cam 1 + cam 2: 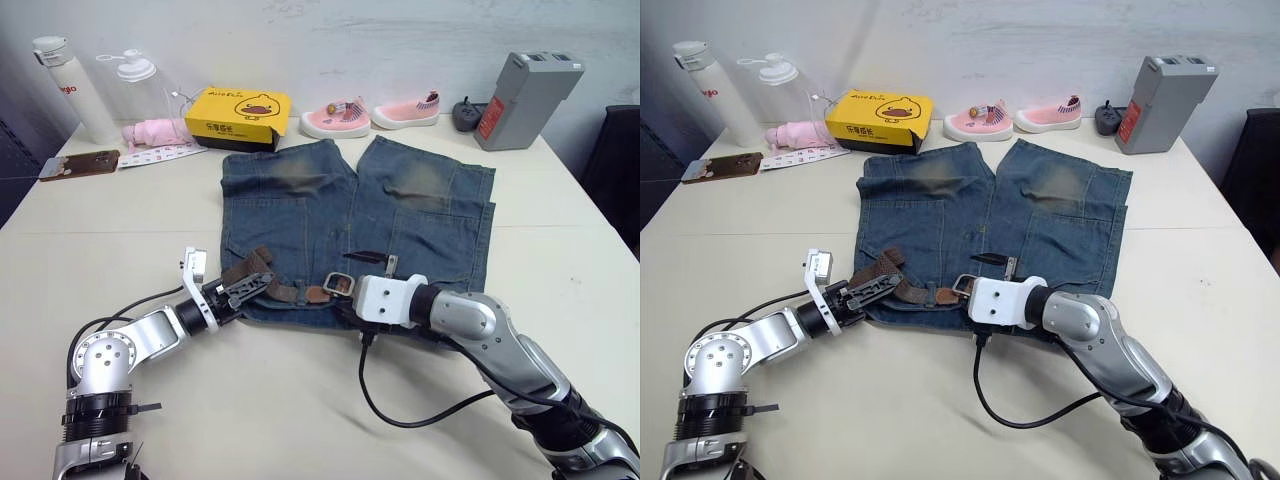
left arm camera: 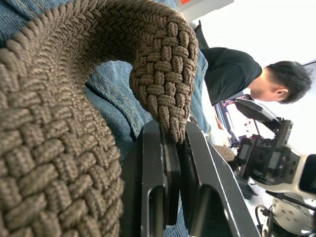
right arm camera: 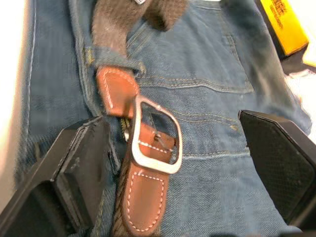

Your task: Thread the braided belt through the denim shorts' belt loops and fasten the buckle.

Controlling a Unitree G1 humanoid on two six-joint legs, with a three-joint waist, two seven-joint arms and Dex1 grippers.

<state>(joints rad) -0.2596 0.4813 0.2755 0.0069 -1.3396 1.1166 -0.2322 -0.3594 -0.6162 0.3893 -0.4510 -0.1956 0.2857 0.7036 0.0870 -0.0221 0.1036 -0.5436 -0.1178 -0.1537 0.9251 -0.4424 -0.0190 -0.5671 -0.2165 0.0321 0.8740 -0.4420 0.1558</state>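
Left wrist view: left gripper (image 2: 170,143) pinches braided belt (image 2: 98,74) end over denim shorts (image 1: 400,200). Right gripper (image 3: 173,163) gapes wide around buckle (image 3: 155,136) at waistband.

Yellow duck box (image 1: 238,117), pink baby shoes (image 1: 370,116), grey battery pack (image 1: 524,99), two bottles (image 1: 100,88), phone (image 1: 79,165)

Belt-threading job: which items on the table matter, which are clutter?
Job: braided belt, buckle, denim shorts, left gripper shut on the belt, right gripper open.
Clutter: yellow box, pink shoes, bottles, grey battery pack.
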